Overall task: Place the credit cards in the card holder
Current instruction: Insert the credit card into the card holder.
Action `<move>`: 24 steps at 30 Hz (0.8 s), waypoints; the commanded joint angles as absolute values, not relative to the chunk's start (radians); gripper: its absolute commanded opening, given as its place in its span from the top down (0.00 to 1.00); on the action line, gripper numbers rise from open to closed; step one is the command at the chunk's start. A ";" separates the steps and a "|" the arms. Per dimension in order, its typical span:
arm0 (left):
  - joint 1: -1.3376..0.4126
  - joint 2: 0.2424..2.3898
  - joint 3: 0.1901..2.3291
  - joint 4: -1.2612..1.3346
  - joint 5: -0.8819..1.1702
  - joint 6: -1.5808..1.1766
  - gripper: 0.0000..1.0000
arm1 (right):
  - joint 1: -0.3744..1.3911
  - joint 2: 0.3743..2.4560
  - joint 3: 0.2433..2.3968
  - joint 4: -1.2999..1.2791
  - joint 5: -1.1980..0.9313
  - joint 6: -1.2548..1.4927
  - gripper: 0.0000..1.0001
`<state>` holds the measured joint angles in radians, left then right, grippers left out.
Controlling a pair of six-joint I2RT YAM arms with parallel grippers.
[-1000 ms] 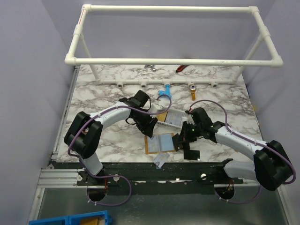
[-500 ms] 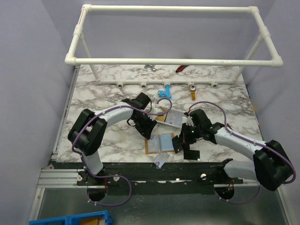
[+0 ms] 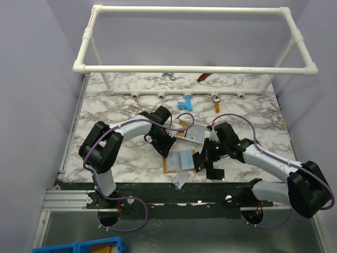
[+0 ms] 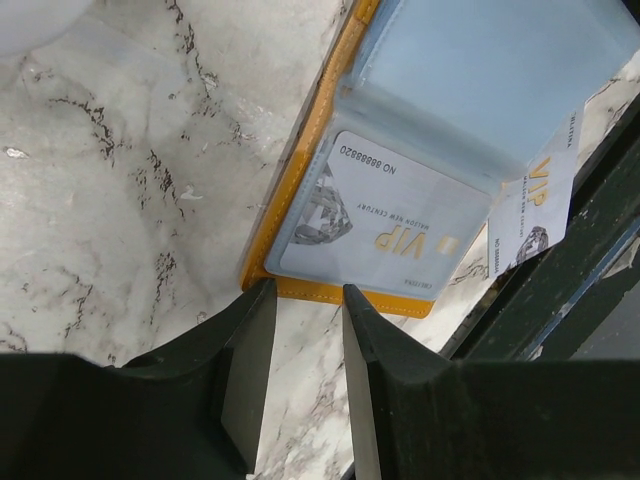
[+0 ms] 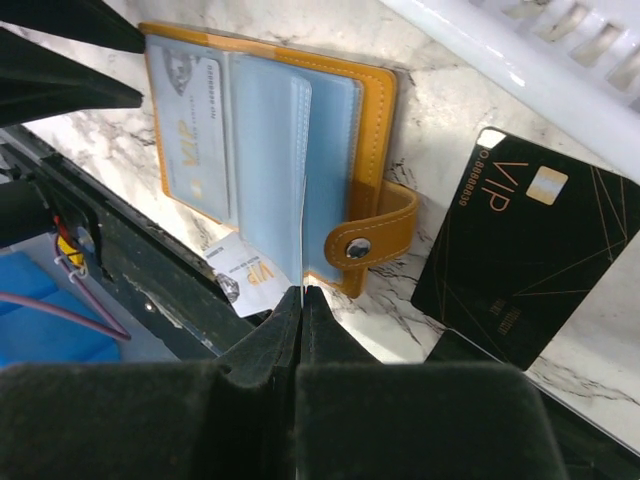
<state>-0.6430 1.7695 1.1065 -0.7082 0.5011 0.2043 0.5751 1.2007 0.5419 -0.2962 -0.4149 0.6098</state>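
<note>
Nearest, a loose silvery card overhangs the bench edge, just this side of the card holder. A black card lies flat just to the holder's right, apart from it. The holder lies open on the marble, long axis across the bench, with one pale card already in a sleeve. The right claw is closed — apparently pinching a clear sleeve leaf upright — so it looks committed. The left claw stands part open and empty at the holder's far-left corner, pointing across it toward the loose silvery card. I judge it the arm free to fetch, though the black card sits nearer the right. Beyond are a white basket, then a white pipe frame and plain lilac walls.
</note>
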 commanded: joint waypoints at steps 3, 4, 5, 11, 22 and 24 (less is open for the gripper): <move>-0.645 1.777 1.133 -0.719 0.487 0.213 0.67 | 0.581 1.146 0.558 -0.291 -0.474 0.624 0.99; -0.645 1.774 1.132 -0.718 0.493 0.214 0.67 | 0.582 1.145 0.559 -0.285 -0.481 0.627 0.99; -0.645 1.771 1.131 -0.716 0.492 0.215 0.67 | 0.583 1.150 0.563 -0.284 -0.486 0.628 0.99; -0.625 1.749 1.128 -0.719 0.543 0.221 0.70 | 0.600 1.189 0.583 -0.250 -0.517 0.626 0.99; -0.540 1.687 1.147 -0.771 0.682 0.322 0.74 | 0.635 1.342 0.695 -0.161 -0.595 0.600 0.99; -0.530 1.662 1.145 -0.786 0.705 0.363 0.74 | 0.655 1.399 0.721 -0.152 -0.595 0.588 0.99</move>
